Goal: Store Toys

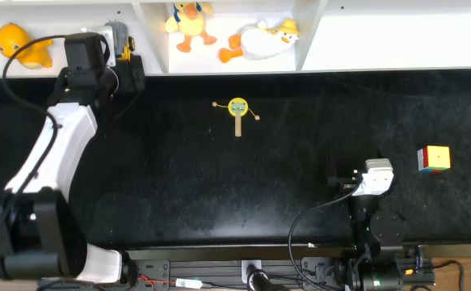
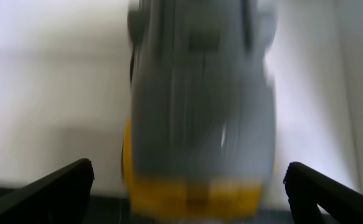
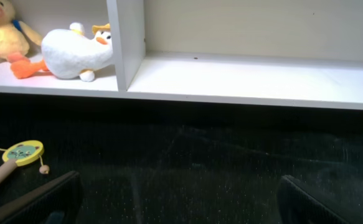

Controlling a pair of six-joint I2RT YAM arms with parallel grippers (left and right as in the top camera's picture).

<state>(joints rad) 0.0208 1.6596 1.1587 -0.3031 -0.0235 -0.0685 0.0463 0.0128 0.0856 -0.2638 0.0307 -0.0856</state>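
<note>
— State of the left hand point(image 2: 190, 180)?
— Up at the white shelf point(image 1: 397, 48), at the mouth of its left compartment, with both fingers point(image 2: 63, 183) spread wide. Clamped on nothing.
— And the toy car point(image 2: 200, 112)?
— Grey, with a yellow end. Sits straight ahead of that hand, in line with the gap between the 2 fingers, touching neither. Stands inside the left compartment, close beside the divider wall.
— Anything else in that compartment?
— An orange duck point(image 1: 17, 44) at the far left end, well apart from the toy car.
— Middle compartment?
— 2 plush toys. A yellow duckling point(image 1: 191, 23) sitting upright, and just beside it a white goose point(image 1: 259, 42) lying on its side, orange feet toward the duckling.
— State of the right hand point(image 3: 181, 196)?
— Well above the black table point(image 1: 178, 186), near the front edge on the right side. Fingers apart here too, gripping nothing. Faces the shelf's right compartment from well back.
— On the table itself?
— 2 more toys. A small rattle drum point(image 1: 237, 109) with a round yellow head and a wooden handle, lying flat near the middle, closer to the shelf than to the arms' bases, handle pointing back toward the bases. Then a multicoloured cube point(image 1: 434, 158) out at the right, near the right hand but clearly apart from it.
</note>
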